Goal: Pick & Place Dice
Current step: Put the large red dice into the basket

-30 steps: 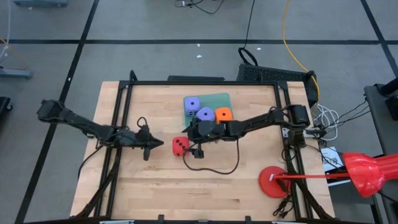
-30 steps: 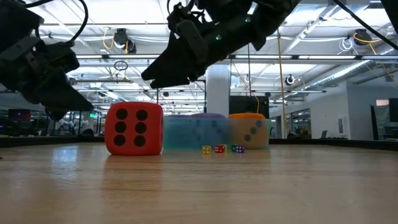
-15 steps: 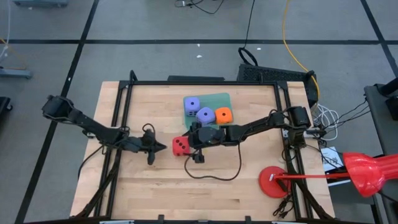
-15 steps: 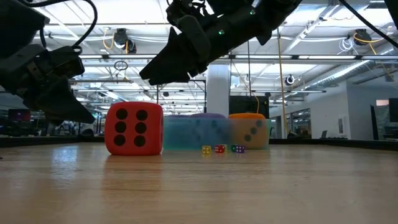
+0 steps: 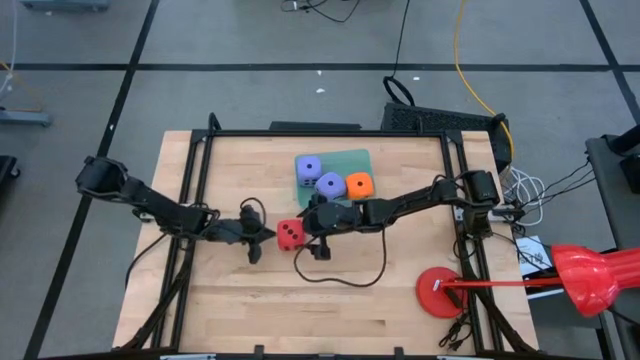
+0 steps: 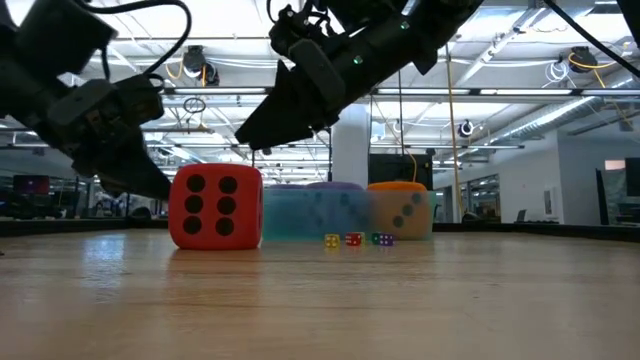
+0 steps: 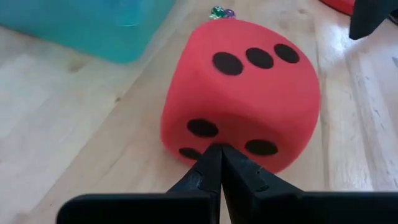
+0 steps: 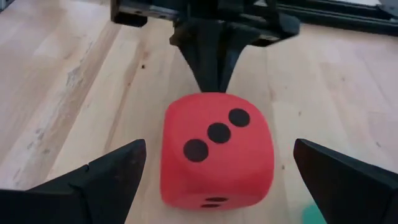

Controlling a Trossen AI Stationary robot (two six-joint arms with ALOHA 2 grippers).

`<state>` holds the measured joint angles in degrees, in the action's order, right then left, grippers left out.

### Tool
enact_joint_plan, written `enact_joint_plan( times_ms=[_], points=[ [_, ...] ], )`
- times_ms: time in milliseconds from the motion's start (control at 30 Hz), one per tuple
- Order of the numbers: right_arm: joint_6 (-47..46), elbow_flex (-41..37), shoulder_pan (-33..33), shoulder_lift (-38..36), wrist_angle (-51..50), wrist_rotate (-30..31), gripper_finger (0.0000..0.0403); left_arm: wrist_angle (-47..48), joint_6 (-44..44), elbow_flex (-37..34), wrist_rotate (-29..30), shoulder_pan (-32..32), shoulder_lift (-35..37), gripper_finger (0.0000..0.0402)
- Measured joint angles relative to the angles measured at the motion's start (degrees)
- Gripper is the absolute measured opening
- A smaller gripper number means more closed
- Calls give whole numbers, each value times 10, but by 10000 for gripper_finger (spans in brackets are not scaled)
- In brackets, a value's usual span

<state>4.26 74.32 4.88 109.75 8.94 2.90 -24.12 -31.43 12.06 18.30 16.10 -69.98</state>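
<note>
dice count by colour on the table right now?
red dice: 1, on the bare wood between the two grippers
orange dice: 1, on the green tray
purple-blue dice: 2, both on the tray
total: 4
The tiny dice visible in the low view are not included.

One red die [image 5: 289, 234], one orange die [image 5: 359, 184], two purple dice [image 5: 309, 168]

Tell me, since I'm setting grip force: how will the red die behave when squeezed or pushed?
The red die looks like matte foam with rounded edges, so probably light and squashy, not slippery. Sitting flat on the table, it should slide or tumble a face rather than roll. The shut left gripper at its side could nudge it easily.
</note>
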Motion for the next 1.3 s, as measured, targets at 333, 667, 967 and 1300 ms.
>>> enact_joint_plan(
  times_ms=[333,667,967,1300],
  points=[
    [-5,0,-7,0,-33,-74,400,0,59,87,-33,-22,-106,16],
    [32,1,-19,-1,-98,-44,400,-1,102,167,-52,-27,-201,18],
    [25,2,-37,-2,-137,-36,400,0,120,176,-65,-26,-206,8],
    [-26,2,-33,-2,-167,-71,400,1,135,176,-64,-21,-203,5]
  ],
)
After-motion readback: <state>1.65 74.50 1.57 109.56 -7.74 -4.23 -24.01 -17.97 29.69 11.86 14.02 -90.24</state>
